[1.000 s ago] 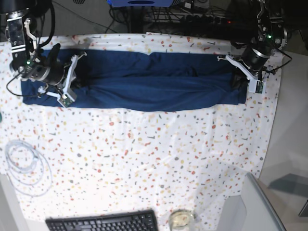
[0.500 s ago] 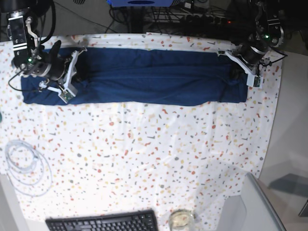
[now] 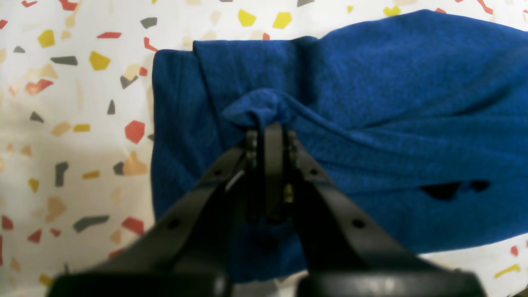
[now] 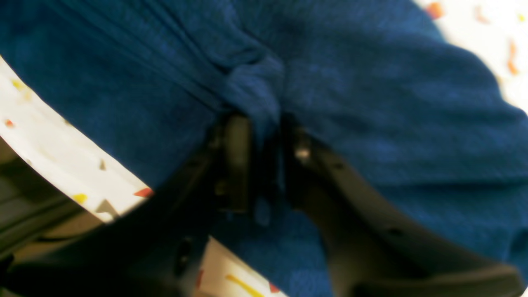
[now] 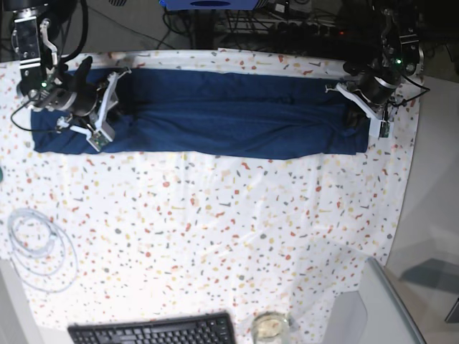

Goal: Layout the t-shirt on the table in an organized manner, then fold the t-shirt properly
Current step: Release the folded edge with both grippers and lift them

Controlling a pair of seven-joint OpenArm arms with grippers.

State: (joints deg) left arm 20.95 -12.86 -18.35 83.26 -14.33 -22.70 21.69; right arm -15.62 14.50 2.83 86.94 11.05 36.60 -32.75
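Note:
The navy t-shirt (image 5: 229,115) lies as a long narrow strip across the far part of the table (image 5: 215,236). At its right end in the base view, my left gripper (image 5: 356,107) is shut on a small pinched fold of the shirt (image 3: 392,103), with the jaws (image 3: 266,130) tight together. At the strip's left end sits my right gripper (image 5: 107,111). In the right wrist view its jaws (image 4: 264,123) stand apart, and a bunched ridge of the t-shirt (image 4: 392,103) lies between the fingertips.
A black keyboard (image 5: 154,331) and a small glass (image 5: 271,326) sit at the near edge. A coil of white cable (image 5: 36,247) lies at the near left. A grey object (image 5: 380,308) stands at the near right. Cables and equipment crowd the space beyond the far edge.
Both grippers moved only a little, and the strip is about as wide as before. The right gripper's jaws have parted; the left stays shut.

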